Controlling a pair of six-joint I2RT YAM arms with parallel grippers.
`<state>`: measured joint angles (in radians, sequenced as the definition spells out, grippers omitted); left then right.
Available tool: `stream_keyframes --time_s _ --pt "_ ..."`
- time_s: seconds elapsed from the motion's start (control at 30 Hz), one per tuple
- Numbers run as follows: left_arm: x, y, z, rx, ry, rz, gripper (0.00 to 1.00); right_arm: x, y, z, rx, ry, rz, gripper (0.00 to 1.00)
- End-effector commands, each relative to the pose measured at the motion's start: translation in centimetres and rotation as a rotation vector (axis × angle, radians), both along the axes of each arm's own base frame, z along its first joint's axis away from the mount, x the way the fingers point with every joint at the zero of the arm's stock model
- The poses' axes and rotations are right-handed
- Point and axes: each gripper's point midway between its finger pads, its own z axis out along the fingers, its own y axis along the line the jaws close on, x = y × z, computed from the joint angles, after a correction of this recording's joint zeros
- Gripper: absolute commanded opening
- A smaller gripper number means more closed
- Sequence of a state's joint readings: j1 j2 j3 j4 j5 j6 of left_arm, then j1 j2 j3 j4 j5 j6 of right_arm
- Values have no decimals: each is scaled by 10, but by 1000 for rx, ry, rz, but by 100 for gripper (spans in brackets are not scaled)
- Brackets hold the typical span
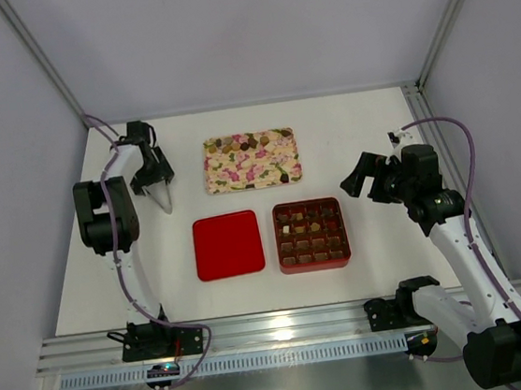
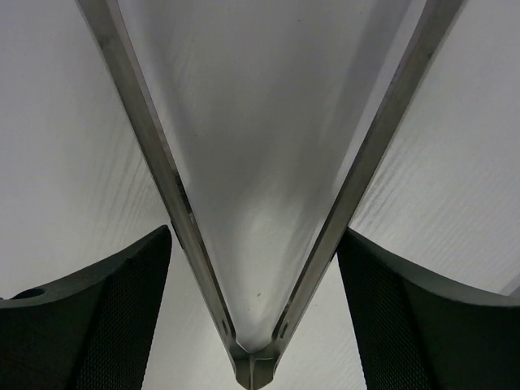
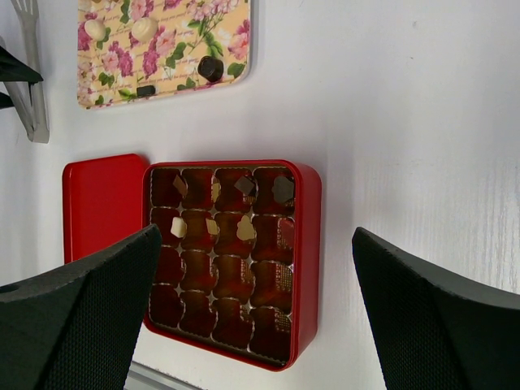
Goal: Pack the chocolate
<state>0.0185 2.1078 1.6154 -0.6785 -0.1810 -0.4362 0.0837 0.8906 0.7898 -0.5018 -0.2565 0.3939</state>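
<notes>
The chocolate is in two places. Several pieces (image 1: pixel 241 144) lie along the far edge of the flowered tray (image 1: pixel 258 169), and a few (image 3: pixel 246 186) sit in the far cells of the red box's (image 1: pixel 315 264) gridded insert. My left gripper (image 1: pixel 153 174) is left of the tray and open around metal tongs (image 1: pixel 163 199). Their open arms (image 2: pixel 158 162) spread out ahead of my fingers (image 2: pixel 122 309). My right gripper (image 1: pixel 358 182) is open and empty, right of the box. In the right wrist view it (image 3: pixel 256 244) looks down over the box (image 3: pixel 310 244).
The red lid (image 1: pixel 228 245) lies flat just left of the box. White walls and metal frame posts enclose the table. An aluminium rail (image 1: pixel 276 330) runs along the near edge by the arm bases.
</notes>
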Motion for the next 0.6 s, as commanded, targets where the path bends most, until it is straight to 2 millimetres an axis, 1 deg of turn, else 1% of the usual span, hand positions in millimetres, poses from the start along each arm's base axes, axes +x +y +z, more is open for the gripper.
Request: stream_keyframes --time_s 0.0,0.03,0.1,0.17,0.2,0.27,0.3,0.37,0.4,0.47,0.5,0.53,0.57 --pt "13 6 6 -12 -41 4 81 7 -1 12 -14 -45 1 100" --pt "13 5 7 -12 -44 4 84 7 -3 13 -17 -43 -6 100" --pt "16 4 18 -17 -73 -1 88 6 -3 13 -20 -41 -5 100" --pt "19 3 31 -22 -102 -6 90 6 -4 12 -24 -38 -11 100" --pt "23 0 47 -35 -143 -15 90 7 -5 11 -27 -36 -13 100" --pt "24 -2 63 -44 -179 -25 91 8 -7 9 -35 -28 -24 100" --pt "24 -4 78 -48 -208 -27 92 8 -8 9 -38 -27 -32 100" --pt "20 -9 94 -63 -242 -32 92 9 -10 9 -46 -30 -37 100" --pt "17 -12 114 -64 -285 -38 92 9 -10 9 -47 -30 -37 100" --pt "3 -18 118 -66 -288 -40 91 10 -8 11 -45 -37 -32 100" --pt "-4 -32 126 -74 -306 -64 91 11 -6 12 -42 -39 -29 100" --pt "-20 -37 130 -85 -312 -67 90 11 0 14 -38 -44 -15 100" --pt "-28 -41 133 -91 -322 -67 90 12 3 12 -38 -38 -8 100"
